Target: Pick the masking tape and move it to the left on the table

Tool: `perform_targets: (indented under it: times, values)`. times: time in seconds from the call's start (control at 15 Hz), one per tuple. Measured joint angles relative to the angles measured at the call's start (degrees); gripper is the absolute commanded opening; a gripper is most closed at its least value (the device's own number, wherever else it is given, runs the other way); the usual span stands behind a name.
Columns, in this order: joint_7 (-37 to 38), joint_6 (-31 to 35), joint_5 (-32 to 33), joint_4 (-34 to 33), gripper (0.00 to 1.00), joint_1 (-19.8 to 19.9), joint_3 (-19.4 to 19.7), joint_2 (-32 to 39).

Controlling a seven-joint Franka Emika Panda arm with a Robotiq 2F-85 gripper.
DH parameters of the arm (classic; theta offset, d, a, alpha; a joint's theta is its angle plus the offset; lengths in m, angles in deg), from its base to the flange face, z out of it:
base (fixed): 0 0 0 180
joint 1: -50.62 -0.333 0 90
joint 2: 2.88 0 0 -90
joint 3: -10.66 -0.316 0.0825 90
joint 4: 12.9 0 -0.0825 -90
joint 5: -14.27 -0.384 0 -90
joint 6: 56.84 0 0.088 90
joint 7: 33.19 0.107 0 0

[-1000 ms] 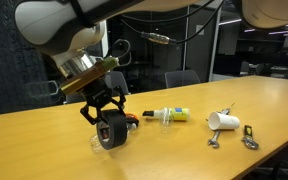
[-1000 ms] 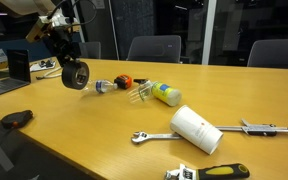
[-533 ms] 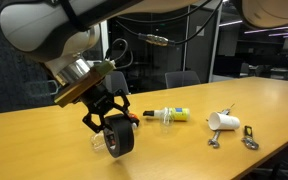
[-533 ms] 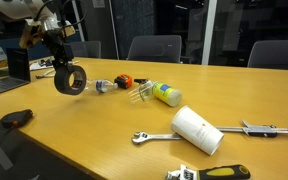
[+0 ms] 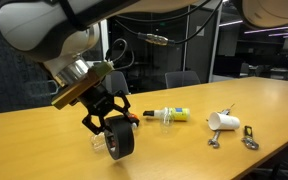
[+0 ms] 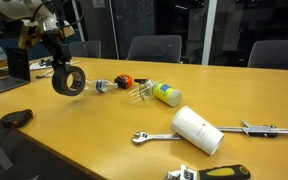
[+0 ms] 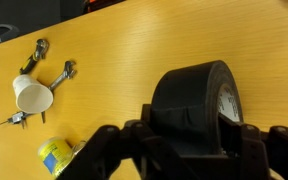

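The masking tape [image 5: 119,141] is a thick black roll, held on edge in my gripper [image 5: 106,122] just above the tan wooden table [image 5: 184,145]. In an exterior view the tape [image 6: 68,80] hangs under my gripper [image 6: 60,62] near the table's end [image 6: 104,130]. In the wrist view the tape [image 7: 189,95] fills the space between my fingers [image 7: 189,140], its pale core label facing right. The gripper is shut on the roll.
A yellow-labelled bottle [image 5: 171,115] and an orange tool [image 5: 133,118] lie behind the tape. A white cup [image 5: 223,121] and wrenches [image 5: 248,134] lie further along; the cup also shows in an exterior view [image 6: 196,128]. A laptop [image 6: 17,66] and a black object [image 6: 17,118] lie at the table's end.
My gripper has carried the tape only a little way. Over the last half second it has barely moved.
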Motion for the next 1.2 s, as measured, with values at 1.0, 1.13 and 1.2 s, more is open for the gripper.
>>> perform_targets:
  times: [1.0,1.13,1.2]
  values:
    - [2.3,4.6,-6.8,4.3,1.0,2.4,0.3,-0.7]
    - [2.3,4.6,-7.1,4.3,1.0,2.6,0.3,-1.0]
    - [2.3,4.6,-7.2,4.3,1.0,2.7,0.3,-1.3]
